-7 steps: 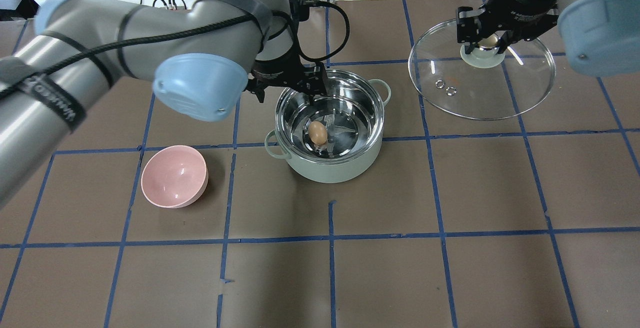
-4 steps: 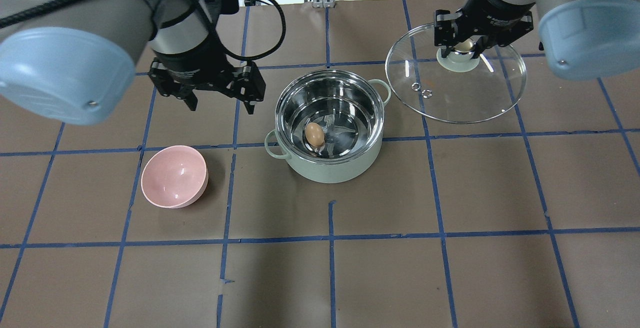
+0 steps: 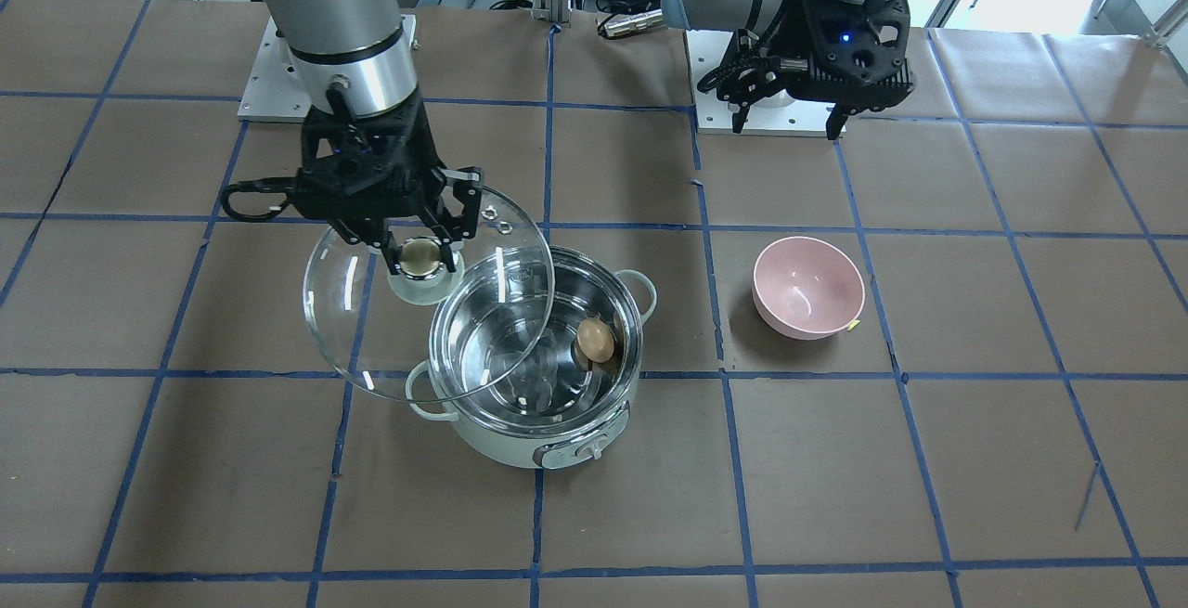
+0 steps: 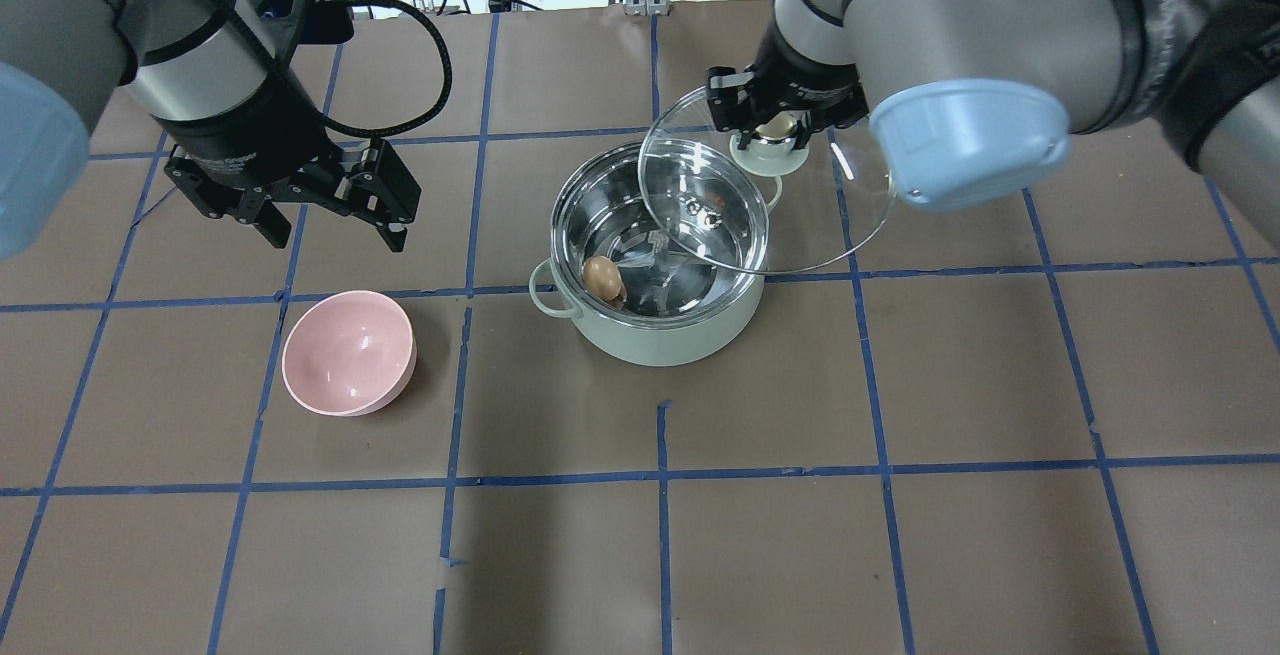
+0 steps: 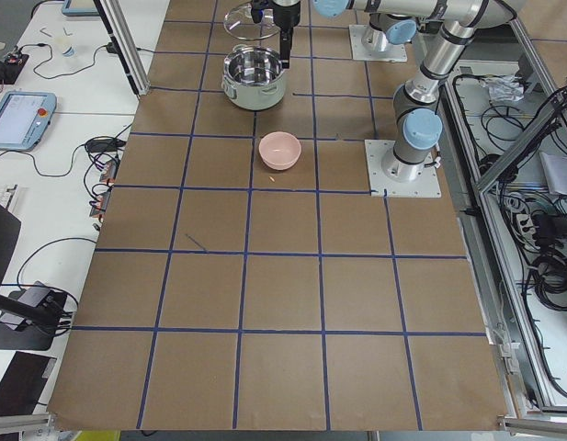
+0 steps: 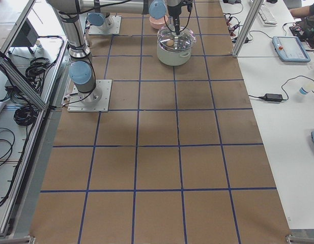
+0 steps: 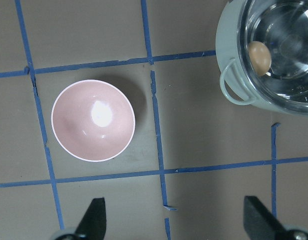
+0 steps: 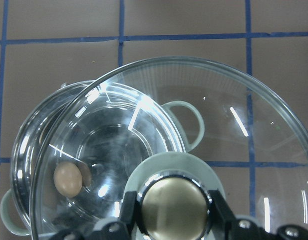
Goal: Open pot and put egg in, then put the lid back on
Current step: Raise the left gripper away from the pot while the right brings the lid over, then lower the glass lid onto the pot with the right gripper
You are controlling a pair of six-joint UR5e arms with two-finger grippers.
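Lid [image 4: 820, 220] hangs in the air, clamped by its knob [image 8: 168, 207] in my right gripper [image 4: 775, 130], and overlaps the far right part of the open pot [image 4: 660, 340]. The egg [image 4: 601, 277] lies inside the pot by its left wall. My left gripper [image 4: 335, 235], jaws apart and holding nothing, hovers beyond the pink bowl [image 4: 348, 353].

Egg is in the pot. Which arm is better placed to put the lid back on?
Right. The right gripper grips the lid by its knob, with the lid partly over the pot. The left gripper is open and empty, off near the pink bowl.
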